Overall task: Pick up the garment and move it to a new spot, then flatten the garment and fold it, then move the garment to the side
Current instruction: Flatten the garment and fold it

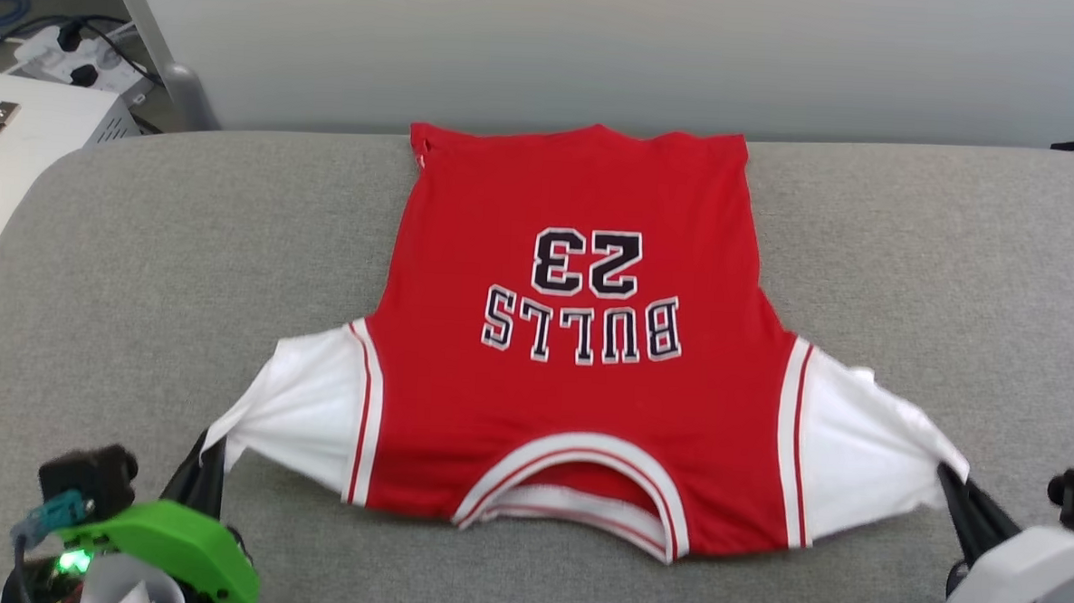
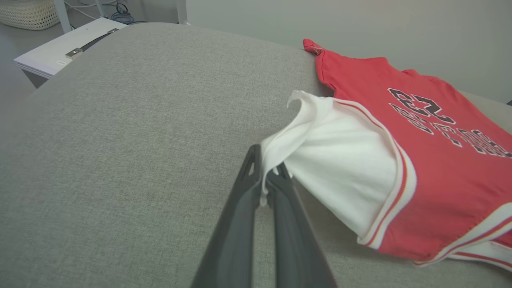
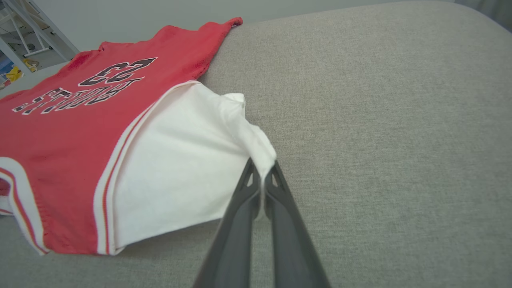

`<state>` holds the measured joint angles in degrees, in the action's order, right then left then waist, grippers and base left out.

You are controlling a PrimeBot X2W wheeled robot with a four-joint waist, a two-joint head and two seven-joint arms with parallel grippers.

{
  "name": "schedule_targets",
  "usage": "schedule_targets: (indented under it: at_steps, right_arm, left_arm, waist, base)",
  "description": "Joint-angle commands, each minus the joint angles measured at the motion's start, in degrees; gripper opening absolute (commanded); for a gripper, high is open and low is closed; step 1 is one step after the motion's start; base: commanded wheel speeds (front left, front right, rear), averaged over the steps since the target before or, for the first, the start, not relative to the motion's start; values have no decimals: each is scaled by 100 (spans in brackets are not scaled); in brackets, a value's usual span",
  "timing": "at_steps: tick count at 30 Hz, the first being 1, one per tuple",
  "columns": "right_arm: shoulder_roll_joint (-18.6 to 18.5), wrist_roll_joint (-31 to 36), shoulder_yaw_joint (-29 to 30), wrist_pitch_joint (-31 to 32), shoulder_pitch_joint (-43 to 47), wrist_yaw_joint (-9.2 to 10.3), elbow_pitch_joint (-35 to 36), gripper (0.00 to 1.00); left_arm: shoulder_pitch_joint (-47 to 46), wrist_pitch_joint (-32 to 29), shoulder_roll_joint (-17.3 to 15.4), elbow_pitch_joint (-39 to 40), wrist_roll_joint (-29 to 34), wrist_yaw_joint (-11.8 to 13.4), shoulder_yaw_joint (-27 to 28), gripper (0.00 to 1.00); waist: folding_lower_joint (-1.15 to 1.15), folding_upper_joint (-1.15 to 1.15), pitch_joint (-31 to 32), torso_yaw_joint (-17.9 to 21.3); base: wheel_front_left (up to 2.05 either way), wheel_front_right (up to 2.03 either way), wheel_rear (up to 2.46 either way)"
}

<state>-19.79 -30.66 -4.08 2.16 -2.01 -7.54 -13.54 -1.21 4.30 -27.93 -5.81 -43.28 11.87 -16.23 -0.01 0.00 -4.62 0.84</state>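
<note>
The garment [image 1: 579,376], a red jersey with white short sleeves and black "BULLS 23" lettering facing up, lies spread on the grey cushion with its collar toward me. My left gripper [image 1: 212,443] is shut on the tip of the left white sleeve [image 2: 340,160], pinched between its dark fingers [image 2: 244,200]. At the other side my right gripper [image 1: 951,478] is shut on the tip of the right white sleeve [image 3: 188,160], the cloth caught between its fingers [image 3: 244,200]. Both sleeves are drawn outward and slightly lifted at the tips.
The grey cushioned surface [image 1: 140,257] extends wide to both sides of the jersey. A pale wall [image 1: 603,42] rises behind its far edge. A white box [image 1: 19,134] with a black strap sits off the left edge, with cables and a power strip [image 1: 76,55] on the floor beyond.
</note>
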Motion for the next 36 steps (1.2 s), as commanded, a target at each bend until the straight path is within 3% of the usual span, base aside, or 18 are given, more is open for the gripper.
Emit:
schedule_targets:
  at_steps: [1,3,9,14,17,18,19,20,30,36]
  right_arm:
    - [96,90,139,111,283,5,128,0]
    - [298,266,359,315,724,5,404,0]
    - [776,583,783,742,1621,5,864,0]
    - [965,730,853,932,2018,5,895,0]
    - [986,823,805,900,2064,5,788,0]
    - [1007,841,835,869,2044,5,748,15]
    - [1026,887,876,805,1999,5,715,68]
    - [1033,916,887,759,1955,5,696,100]
    - [1028,757,1229,154,844,5,643,100]
    - [817,666,1133,284,-521,5,-60,100]
  left_arm:
    - [291,-25,-113,156,-99,128,86,0]
    - [804,-135,-200,449,-181,303,147,0]
    - [1747,-264,-154,793,-412,509,140,0]
    - [2006,-164,-57,663,-425,464,33,0]
    - [1918,-73,12,570,-378,309,-94,0]
    - [1871,-48,33,544,-360,274,-124,0]
    - [1800,10,57,522,-325,228,-153,0]
    - [1747,53,71,503,-293,202,-174,0]
    - [1194,576,281,519,66,43,-345,0]
    - [855,751,418,650,306,-16,-500,0]
  waist:
    - [1,0,187,3]
    - [1,0,289,33]
    - [1,0,389,48]
    - [1,0,429,7]
    - [1,0,432,-58]
    - [1,0,433,-75]
    - [1,0,435,-101]
    - [1,0,430,-118]
    - [1,0,165,-429]
    - [1,0,-177,-654]
  base:
    - [0,0,0]
    - [0,0,0]
    - [0,0,0]
    - [0,0,0]
    - [0,0,0]
    - [0,0,0]
    - [0,0,0]
    - [0,0,0]
    - [0,0,0]
    - [0,0,0]
